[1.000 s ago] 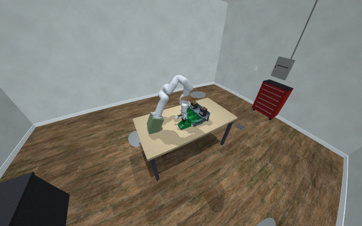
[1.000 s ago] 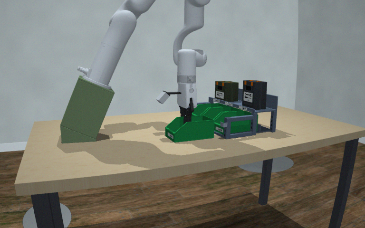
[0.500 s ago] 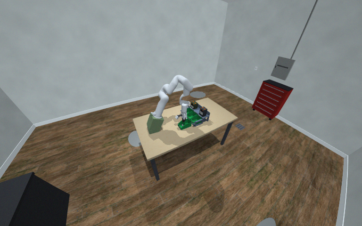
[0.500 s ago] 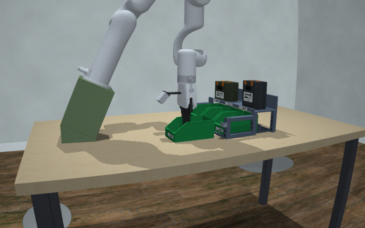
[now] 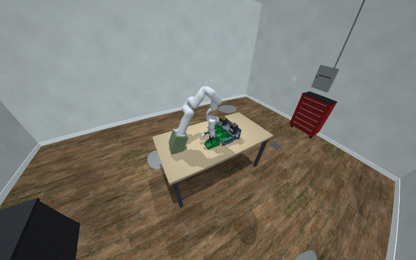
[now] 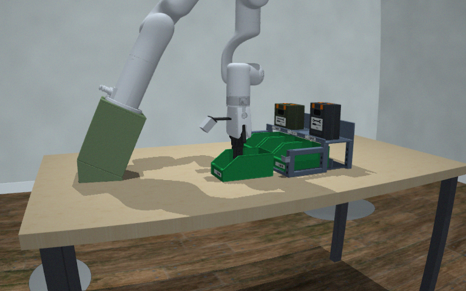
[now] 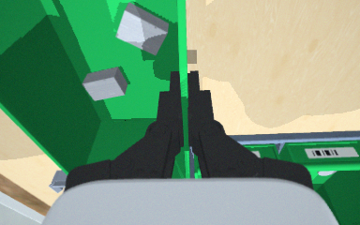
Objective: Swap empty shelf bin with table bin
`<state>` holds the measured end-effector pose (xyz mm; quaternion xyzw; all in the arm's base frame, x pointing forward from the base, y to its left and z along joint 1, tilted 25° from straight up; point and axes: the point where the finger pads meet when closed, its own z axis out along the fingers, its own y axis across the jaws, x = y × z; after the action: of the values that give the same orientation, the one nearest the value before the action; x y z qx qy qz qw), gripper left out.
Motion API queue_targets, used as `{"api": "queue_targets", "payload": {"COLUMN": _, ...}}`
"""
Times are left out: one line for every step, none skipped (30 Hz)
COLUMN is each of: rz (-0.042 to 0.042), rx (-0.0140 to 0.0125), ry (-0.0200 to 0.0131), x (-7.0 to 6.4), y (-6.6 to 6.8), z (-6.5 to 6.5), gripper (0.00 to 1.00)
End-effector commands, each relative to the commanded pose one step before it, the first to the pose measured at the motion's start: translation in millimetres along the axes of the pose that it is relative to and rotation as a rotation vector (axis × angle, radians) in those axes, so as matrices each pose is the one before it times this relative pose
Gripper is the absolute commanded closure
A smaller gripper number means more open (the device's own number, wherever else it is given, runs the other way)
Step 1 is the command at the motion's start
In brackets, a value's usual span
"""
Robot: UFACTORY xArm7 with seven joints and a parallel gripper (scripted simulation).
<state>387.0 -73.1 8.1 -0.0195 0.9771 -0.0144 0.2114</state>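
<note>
A green open bin [image 6: 242,166] stands on the table top just in front of the shelf's left end; it also shows in the top view [image 5: 212,143]. In the wrist view two grey parts [image 7: 141,29] [image 7: 105,83] lie inside it. My gripper [image 6: 237,151] points straight down and is shut on this bin's thin side wall [image 7: 184,77], one finger inside and one outside. The blue-grey shelf [image 6: 309,151] holds green bins [image 6: 275,140] behind its front lip. I cannot tell from here which shelf bin is empty.
Two dark boxes [image 6: 289,116] [image 6: 324,120] stand on the shelf's top board. The arm's green base [image 6: 110,140] stands at the table's left. A labelled shelf bin front [image 7: 328,152] is close to my right finger.
</note>
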Motion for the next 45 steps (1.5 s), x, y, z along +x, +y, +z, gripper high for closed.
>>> {"api": "queue_targets", "payload": {"rz": 0.00023, "rx": 0.00063, "ry": -0.00163, "x": -0.78, "y": -0.28, "z": -0.42, "gripper": 1.0}}
{"api": "queue_targets", "payload": {"rz": 0.0, "rx": 0.0, "ry": 0.0, "x": 0.0, "y": 0.0, "z": 0.0, "gripper": 1.0}}
{"api": "queue_targets", "payload": {"rz": 0.0, "rx": 0.0, "ry": 0.0, "x": 0.0, "y": 0.0, "z": 0.0, "gripper": 1.0}}
{"api": "queue_targets", "payload": {"rz": 0.0, "rx": 0.0, "ry": 0.0, "x": 0.0, "y": 0.0, "z": -0.01, "gripper": 1.0}}
{"api": "queue_targets", "payload": {"rz": 0.0, "rx": -0.00001, "ry": 0.0, "x": 0.0, "y": 0.0, "z": -0.07, "gripper": 1.0}}
{"api": "queue_targets", "payload": {"rz": 0.00001, "rx": -0.00001, "ry": 0.00001, "x": 0.0, "y": 0.0, "z": -0.18, "gripper": 1.0}}
{"api": "queue_targets", "payload": {"rz": 0.0, "rx": 0.0, "ry": 0.0, "x": 0.0, "y": 0.0, "z": 0.0, "gripper": 1.0}}
{"api": "queue_targets", "payload": {"rz": 0.0, "rx": 0.0, "ry": 0.0, "x": 0.0, "y": 0.0, "z": 0.0, "gripper": 1.0}}
{"api": "queue_targets", "payload": {"rz": 0.00001, "rx": -0.00002, "ry": 0.00001, "x": 0.0, "y": 0.01, "z": -0.33, "gripper": 1.0}}
{"api": "queue_targets", "payload": {"rz": 0.00001, "rx": -0.00003, "ry": 0.00002, "x": 0.0, "y": 0.01, "z": -0.53, "gripper": 1.0}}
{"api": "queue_targets", "payload": {"rz": 0.00001, "rx": -0.00003, "ry": 0.00001, "x": 0.0, "y": 0.01, "z": -0.77, "gripper": 1.0}}
{"api": "queue_targets", "payload": {"rz": 0.0, "rx": 0.0, "ry": 0.0, "x": 0.0, "y": 0.0, "z": -1.04, "gripper": 1.0}}
{"api": "queue_targets", "payload": {"rz": -0.00003, "rx": 0.00006, "ry": -0.00004, "x": -0.01, "y": -0.01, "z": -1.33, "gripper": 1.0}}
{"api": "queue_targets", "payload": {"rz": 0.00002, "rx": -0.00004, "ry": 0.00002, "x": 0.01, "y": 0.01, "z": -1.46, "gripper": 1.0}}
{"api": "queue_targets", "payload": {"rz": 0.00002, "rx": -0.00004, "ry": 0.00003, "x": 0.01, "y": 0.01, "z": -1.66, "gripper": 1.0}}
{"api": "queue_targets", "payload": {"rz": -0.00005, "rx": 0.0001, "ry": -0.00006, "x": -0.01, "y": -0.02, "z": -1.96, "gripper": 1.0}}
{"api": "queue_targets", "payload": {"rz": 0.00005, "rx": -0.00011, "ry": 0.00007, "x": 0.02, "y": 0.02, "z": -1.92, "gripper": 1.0}}
{"api": "queue_targets", "payload": {"rz": -0.00002, "rx": 0.00004, "ry": -0.00003, "x": -0.01, "y": -0.01, "z": -2.14, "gripper": 1.0}}
{"api": "queue_targets", "payload": {"rz": 0.00001, "rx": -0.00003, "ry": 0.00002, "x": 0.01, "y": 0.0, "z": -2.15, "gripper": 1.0}}
{"api": "queue_targets", "payload": {"rz": 0.0, "rx": 0.0, "ry": 0.0, "x": 0.0, "y": 0.0, "z": -2.21, "gripper": 1.0}}
{"api": "queue_targets", "payload": {"rz": -0.00001, "rx": 0.00002, "ry": -0.00001, "x": 0.0, "y": -0.01, "z": -2.24, "gripper": 1.0}}
{"api": "queue_targets", "payload": {"rz": 0.00002, "rx": -0.00005, "ry": 0.00004, "x": 0.01, "y": 0.0, "z": -2.18, "gripper": 1.0}}
{"api": "queue_targets", "payload": {"rz": -0.00004, "rx": 0.00008, "ry": -0.00005, "x": -0.02, "y": -0.02, "z": -2.25, "gripper": 1.0}}
{"api": "queue_targets", "payload": {"rz": 0.0, "rx": 0.0, "ry": 0.0, "x": 0.0, "y": 0.0, "z": 0.0, "gripper": 1.0}}
{"api": "queue_targets", "payload": {"rz": 0.0, "rx": 0.0, "ry": 0.0, "x": 0.0, "y": 0.0, "z": 0.0, "gripper": 1.0}}
{"api": "queue_targets", "payload": {"rz": 0.00004, "rx": -0.00009, "ry": 0.00007, "x": 0.02, "y": 0.01, "z": -2.11, "gripper": 1.0}}
{"api": "queue_targets", "payload": {"rz": -0.00007, "rx": 0.00014, "ry": -0.0001, "x": -0.03, "y": -0.01, "z": -2.22, "gripper": 1.0}}
{"api": "queue_targets", "payload": {"rz": 0.00006, "rx": -0.00013, "ry": 0.0001, "x": 0.04, "y": 0.0, "z": -2.01, "gripper": 1.0}}
{"api": "queue_targets", "payload": {"rz": -0.00004, "rx": 0.00008, "ry": -0.00006, "x": -0.02, "y": 0.0, "z": -2.1, "gripper": 1.0}}
{"api": "queue_targets", "payload": {"rz": 0.00002, "rx": -0.00003, "ry": 0.00003, "x": 0.01, "y": -0.02, "z": -1.99, "gripper": 1.0}}
{"api": "queue_targets", "payload": {"rz": 0.0, "rx": 0.0, "ry": 0.0, "x": 0.0, "y": 0.0, "z": -1.98, "gripper": 1.0}}
{"api": "queue_targets", "payload": {"rz": -0.00003, "rx": 0.00006, "ry": -0.00005, "x": -0.02, "y": 0.0, "z": -1.97, "gripper": 1.0}}
{"api": "queue_targets", "payload": {"rz": 0.00002, "rx": -0.00003, "ry": 0.00004, "x": 0.01, "y": -0.04, "z": -1.89, "gripper": 1.0}}
{"api": "queue_targets", "payload": {"rz": -0.00002, "rx": 0.00003, "ry": -0.00005, "x": -0.02, "y": 0.05, "z": -1.91, "gripper": 1.0}}
{"api": "queue_targets", "payload": {"rz": 0.0, "rx": 0.00002, "ry": 0.00002, "x": 0.0, "y": -0.07, "z": -1.84, "gripper": 1.0}}
{"api": "queue_targets", "payload": {"rz": 0.0, "rx": 0.0, "ry": 0.0, "x": 0.0, "y": 0.0, "z": -1.81, "gripper": 1.0}}
{"api": "queue_targets", "payload": {"rz": -0.00001, "rx": 0.0, "ry": -0.00004, "x": -0.01, "y": 0.06, "z": -1.79, "gripper": 1.0}}
{"api": "queue_targets", "payload": {"rz": 0.0, "rx": 0.00004, "ry": 0.00001, "x": -0.01, "y": -0.11, "z": -1.72, "gripper": 1.0}}
{"api": "queue_targets", "payload": {"rz": 0.0, "rx": -0.00001, "ry": 0.0, "x": 0.0, "y": 0.04, "z": -1.7, "gripper": 1.0}}
{"api": "queue_targets", "payload": {"rz": 0.0, "rx": -0.00002, "ry": -0.00002, "x": -0.01, "y": 0.03, "z": -1.64, "gripper": 1.0}}
{"api": "queue_targets", "payload": {"rz": 0.0, "rx": 0.0, "ry": 0.0, "x": 0.0, "y": 0.0, "z": 0.0, "gripper": 1.0}}
{"api": "queue_targets", "payload": {"rz": 0.0, "rx": 0.0, "ry": 0.0, "x": 0.0, "y": 0.0, "z": 0.0, "gripper": 1.0}}
{"api": "queue_targets", "payload": {"rz": 0.0, "rx": 0.00003, "ry": -0.00003, "x": -0.03, "y": -0.1, "z": -1.56, "gripper": 1.0}}
{"api": "queue_targets", "payload": {"rz": 0.0, "rx": -0.00001, "ry": 0.00001, "x": 0.01, "y": 0.04, "z": -1.52, "gripper": 1.0}}
{"api": "queue_targets", "payload": {"rz": 0.00001, "rx": -0.00005, "ry": -0.00001, "x": 0.01, "y": 0.08, "z": -1.47, "gripper": 1.0}}
